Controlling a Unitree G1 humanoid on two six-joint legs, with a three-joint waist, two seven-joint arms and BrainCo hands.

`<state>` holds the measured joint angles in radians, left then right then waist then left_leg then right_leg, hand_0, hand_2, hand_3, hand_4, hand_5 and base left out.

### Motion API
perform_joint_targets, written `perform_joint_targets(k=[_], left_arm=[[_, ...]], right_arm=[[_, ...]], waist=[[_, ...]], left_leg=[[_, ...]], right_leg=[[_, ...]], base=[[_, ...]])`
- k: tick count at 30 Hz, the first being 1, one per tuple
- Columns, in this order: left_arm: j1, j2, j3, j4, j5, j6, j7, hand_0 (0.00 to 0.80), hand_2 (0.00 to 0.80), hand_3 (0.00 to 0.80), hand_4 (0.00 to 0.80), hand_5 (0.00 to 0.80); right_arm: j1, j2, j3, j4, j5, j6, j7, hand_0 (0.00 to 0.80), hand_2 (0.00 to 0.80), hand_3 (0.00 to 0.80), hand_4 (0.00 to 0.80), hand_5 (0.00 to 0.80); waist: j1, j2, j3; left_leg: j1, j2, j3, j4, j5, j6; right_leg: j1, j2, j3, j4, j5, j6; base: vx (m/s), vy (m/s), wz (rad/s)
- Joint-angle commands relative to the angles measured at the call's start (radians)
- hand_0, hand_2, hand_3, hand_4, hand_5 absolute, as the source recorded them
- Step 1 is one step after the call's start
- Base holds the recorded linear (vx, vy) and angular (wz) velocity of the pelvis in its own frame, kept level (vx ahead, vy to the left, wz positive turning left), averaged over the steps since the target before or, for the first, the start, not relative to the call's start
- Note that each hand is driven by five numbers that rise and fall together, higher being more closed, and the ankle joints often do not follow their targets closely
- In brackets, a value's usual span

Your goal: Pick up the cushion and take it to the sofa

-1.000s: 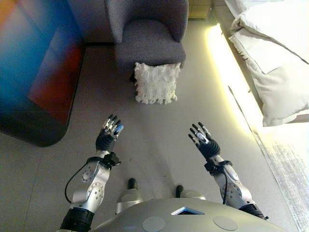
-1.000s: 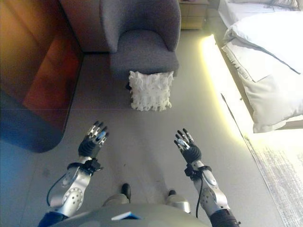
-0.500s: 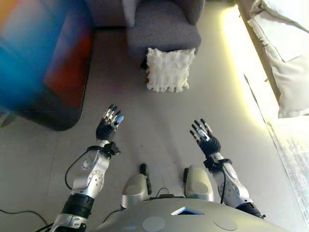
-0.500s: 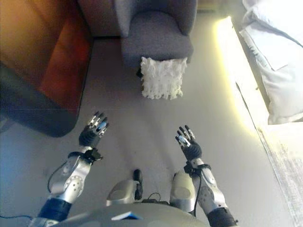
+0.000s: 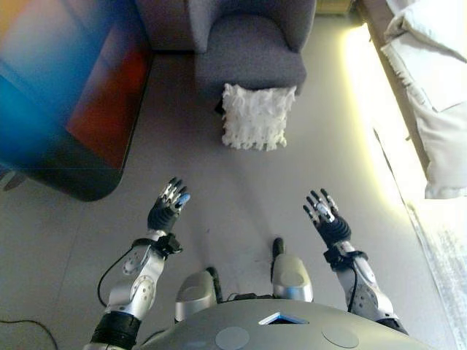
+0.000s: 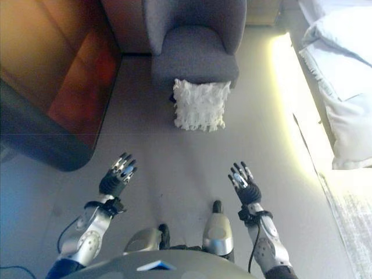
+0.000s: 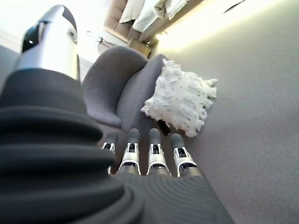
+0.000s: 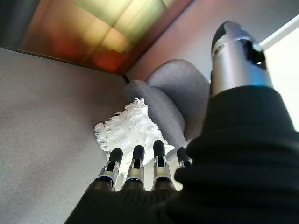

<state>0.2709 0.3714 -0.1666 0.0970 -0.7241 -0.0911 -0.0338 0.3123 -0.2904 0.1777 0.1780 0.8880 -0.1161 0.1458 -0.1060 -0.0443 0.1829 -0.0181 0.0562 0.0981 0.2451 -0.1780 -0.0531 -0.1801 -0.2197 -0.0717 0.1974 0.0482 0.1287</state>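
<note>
White ruffled cushion (image 5: 258,117) leaned against the grey armchair (image 5: 252,45), beyond reach of both empty, straight-fingered hands: left hand (image 5: 166,211), right hand (image 5: 327,221).

There was one fluffy white cushion (image 5: 258,117) on the floor. There was one grey sofa chair (image 5: 250,44) behind it. There were two robot hands, the left hand (image 5: 166,209) and the right hand (image 5: 328,222). There was one white bed (image 5: 434,95) at the side.
</note>
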Motion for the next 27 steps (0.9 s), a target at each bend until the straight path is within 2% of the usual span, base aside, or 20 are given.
perform_joint_targets(k=[1,3,4,5,6,7,9,10,12,14,17,20,22,24,26,27], left_arm=[[0.036,0.029,0.063,-0.124,-0.029,-0.007,0.018,0.0,0.0,0.0,0.0,0.0],[0.048,0.025,0.075,-0.139,-0.04,-0.005,0.019,0.0,0.0,0.0,0.0,0.0],[0.05,0.023,0.076,-0.14,-0.042,-0.007,0.02,0.0,0.0,0.0,0.0,0.0],[0.043,0.011,0.075,-0.141,-0.051,-0.017,0.024,0.0,0.0,0.0,0.0,0.0],[0.037,0.007,0.073,-0.142,-0.051,-0.017,0.029,0.0,0.0,0.0,0.0,0.0],[0.019,-0.002,0.057,-0.14,-0.046,-0.018,0.041,0.0,0.0,0.0,0.0,0.0],[0.001,-0.006,0.045,-0.133,-0.046,-0.015,0.043,0.0,0.0,0.0,0.0,0.0],[-0.004,-0.006,0.041,-0.129,-0.047,-0.014,0.042,0.0,0.0,0.0,0.0,0.0],[-0.007,-0.005,0.04,-0.122,-0.044,-0.018,0.047,0.0,0.0,0.0,0.0,0.0],[-0.009,-0.004,0.042,-0.123,-0.048,-0.013,0.047,0.0,0.0,0.0,0.0,0.0],[-0.003,-0.011,0.035,-0.125,-0.037,-0.022,0.044,0.0,0.0,0.0,0.0,0.0],[0.01,-0.023,0.029,-0.118,-0.028,-0.036,0.042,0.0,0.0,0.0,0.0,0.0],[0.019,-0.03,0.035,-0.118,-0.014,-0.04,0.039,0.0,0.0,0.0,0.0,0.0],[0.023,-0.033,0.04,-0.116,-0.009,-0.044,0.038,0.0,0.0,0.0,0.0,0.0],[0.014,-0.031,0.047,-0.109,-0.013,-0.047,0.045,0.0,0.0,0.0,0.0,0.0],[0.011,-0.031,0.048,-0.108,-0.013,-0.047,0.045,0.0,0.0,0.0,0.0,0.0]], right_arm=[[-0.03,-0.009,0.025,-0.104,-0.015,0.034,0.016,0.0,0.0,0.0,0.0,0.0],[-0.03,-0.027,0.023,-0.116,-0.011,0.054,0.029,0.0,0.0,0.0,0.0,0.0],[-0.03,-0.03,0.022,-0.112,-0.015,0.055,0.034,0.0,0.0,0.0,0.0,0.0],[-0.042,-0.047,0.02,-0.093,-0.024,0.053,0.046,0.0,0.0,0.0,0.0,0.0],[-0.047,-0.054,0.019,-0.088,-0.029,0.053,0.046,0.0,0.0,0.0,0.0,0.0],[-0.063,-0.06,0.02,-0.071,-0.03,0.041,0.04,0.0,0.0,0.0,0.0,0.0],[-0.076,-0.062,0.019,-0.054,-0.017,0.026,0.039,0.0,0.0,0.0,0.0,0.0],[-0.078,-0.064,0.016,-0.05,-0.006,0.021,0.044,0.0,0.0,0.0,0.0,0.0],[-0.07,-0.058,0.012,-0.055,0.0,0.021,0.037,0.0,0.0,0.0,0.0,0.0],[-0.053,-0.058,0.0,-0.072,-0.01,0.019,0.027,0.0,0.0,0.0,0.0,0.0],[-0.032,-0.06,0.002,-0.094,-0.002,0.014,0.033,0.0,0.0,0.0,0.0,0.0],[-0.02,-0.061,0.007,-0.092,-0.006,0.021,0.05,0.0,0.0,0.0,0.0,0.0],[-0.014,-0.059,0.005,-0.086,-0.007,0.027,0.061,0.0,0.0,0.0,0.0,0.0],[-0.009,-0.057,0.005,-0.085,-0.008,0.03,0.065,0.0,0.0,0.0,0.0,0.0],[-0.005,-0.047,0.008,-0.092,-0.013,0.038,0.064,0.0,0.0,0.0,0.0,0.0],[-0.004,-0.045,0.009,-0.094,-0.013,0.038,0.061,0.0,0.0,0.0,0.0,0.0]], waist=[[-0.024,0.011,-0.06],[-0.025,0.018,-0.081],[-0.025,0.019,-0.086],[-0.02,0.018,-0.094],[-0.018,0.012,-0.098],[-0.008,-0.004,-0.093],[0.001,-0.012,-0.084],[0.011,-0.016,-0.074],[0.022,-0.017,-0.065],[0.039,0.004,-0.054],[0.074,0.027,-0.042],[0.117,0.034,-0.04],[0.132,0.039,-0.045],[0.136,0.048,-0.048],[0.134,0.062,-0.053],[0.134,0.062,-0.053]], left_leg=[[0.214,0.058,0.008,0.03,-0.002,0.012],[0.203,0.092,-0.007,0.099,0.1,-0.008],[0.198,0.098,-0.009,0.121,0.123,-0.012],[0.153,0.108,-0.015,0.254,0.19,-0.023],[0.123,0.103,-0.018,0.301,0.212,-0.023],[0.04,0.115,-0.003,0.409,0.232,-0.017],[-0.037,0.128,0.001,0.443,0.215,-0.004],[-0.068,0.118,-0.003,0.417,0.203,0.008],[-0.08,0.105,0.005,0.289,0.214,0.012],[-0.115,0.107,0.023,0.091,0.28,-0.014],[-0.174,0.081,0.002,-0.112,0.346,-0.04],[-0.229,0.065,-0.032,-0.291,0.378,-0.047],[-0.262,0.072,-0.05,-0.324,0.389,-0.055],[-0.281,0.085,-0.032,-0.328,0.4,-0.059],[-0.285,0.093,0.018,-0.312,0.398,-0.054],[-0.284,0.092,0.026,-0.309,0.394,-0.052]], right_leg=[[-0.105,0.014,0.053,-0.015,0.11,0.055],[-0.084,0.066,0.057,-0.008,0.063,0.02],[-0.076,0.076,0.053,-0.011,0.055,0.009],[-0.037,0.11,0.047,-0.022,0.026,-0.032],[-0.025,0.114,0.045,-0.027,0.018,-0.047],[0.015,0.121,0.039,-0.031,-0.005,-0.079],[0.047,0.13,0.031,-0.029,-0.026,-0.094],[0.072,0.137,0.036,-0.032,-0.039,-0.095],[0.106,0.147,0.033,-0.046,-0.06,-0.087],[0.152,0.182,0.024,-0.057,-0.102,-0.085],[0.209,0.216,0.031,-0.072,-0.14,-0.082],[0.288,0.229,0.069,-0.087,-0.178,-0.078],[0.32,0.236,0.086,-0.087,-0.208,-0.086],[0.336,0.243,0.084,-0.075,-0.238,-0.093],[0.351,0.246,0.075,-0.041,-0.282,-0.097],[0.353,0.245,0.074,-0.035,-0.287,-0.097]], base=[[0.398,-0.236,-0.09],[0.338,-0.213,-0.25],[0.362,-0.247,-0.29],[0.316,-0.227,-0.22],[0.384,-0.303,-0.1],[0.247,-0.212,-0.05],[0.221,-0.143,-0.06],[0.205,-0.043,0.02],[0.228,0.011,0.07],[0.257,0.052,0.12],[0.273,0.027,0.28],[0.413,0.0,-0.03],[0.424,0.003,-0.33],[0.367,0.027,-0.41],[0.408,0.062,-0.73],[0.418,0.082,-0.67]])
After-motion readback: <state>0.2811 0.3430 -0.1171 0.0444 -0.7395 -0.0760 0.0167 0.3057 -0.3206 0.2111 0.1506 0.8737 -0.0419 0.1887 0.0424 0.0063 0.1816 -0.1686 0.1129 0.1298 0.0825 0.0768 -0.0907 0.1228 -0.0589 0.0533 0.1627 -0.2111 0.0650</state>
